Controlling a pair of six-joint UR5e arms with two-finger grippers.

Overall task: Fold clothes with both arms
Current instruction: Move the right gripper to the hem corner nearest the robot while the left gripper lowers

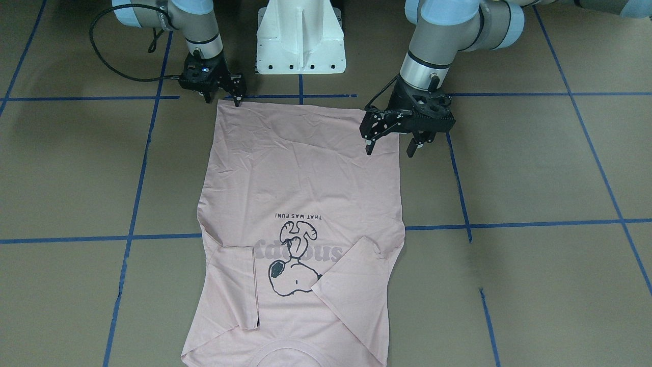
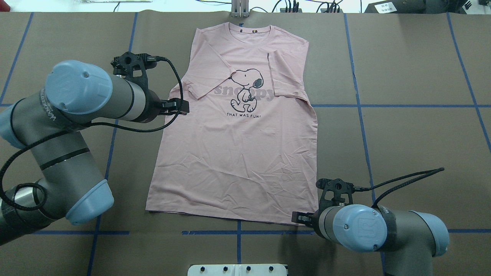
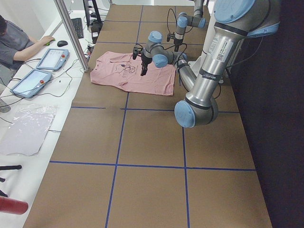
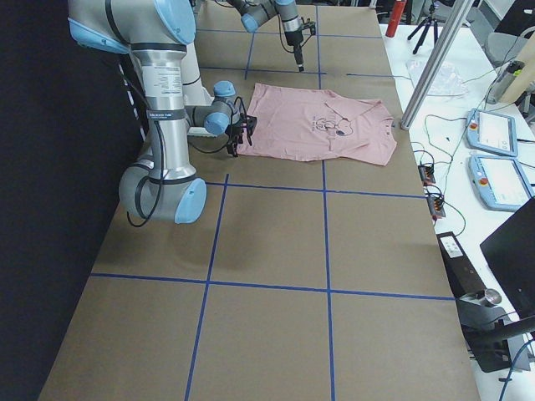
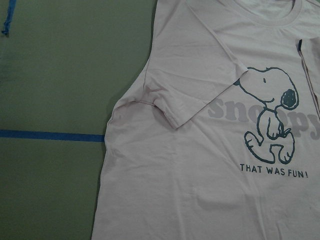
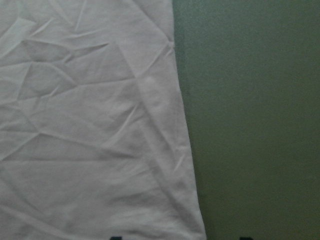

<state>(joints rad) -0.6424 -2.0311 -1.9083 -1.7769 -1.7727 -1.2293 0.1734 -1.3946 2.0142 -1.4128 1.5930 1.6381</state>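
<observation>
okay, starting close in: the white pedestal (image 1: 300, 41) sits at my edge of the brown table (image 2: 402, 134). just past it is the hem of the pink t-shirt (image 2: 238, 153). the shirt is lying flat, print side up, hem toward me and collar away.

my right claw (image 1: 222, 99) is down low at the hem corner on its side, fingers (image 1: 237, 99) spread wide. in its wrist view the shirt's side edge runs down between two dark tips at the bottom of the picture. nothing is gripped there, and i can't tell if the tips touch the cloth.

further out, my left claw (image 1: 391, 149) hangs over the shirt's other side edge, level with the armpit in the overhead view. its jaws are wide apart and empty, and its wrist camera looks down on the shirt from well above.

beyond that, both sleeves are folded in onto the chest. the sleeve on the left arm's side (image 2: 209, 82) lies slanted, cuff reaching the dog print (image 2: 245, 90). the other sleeve (image 2: 282, 74) lies straight, its edge meeting the end of the grey lettering. a blue tape line (image 2: 383, 105) runs under the shirt at about that level. farthest out, the collar (image 2: 249, 30) sits near the table's far edge.
</observation>
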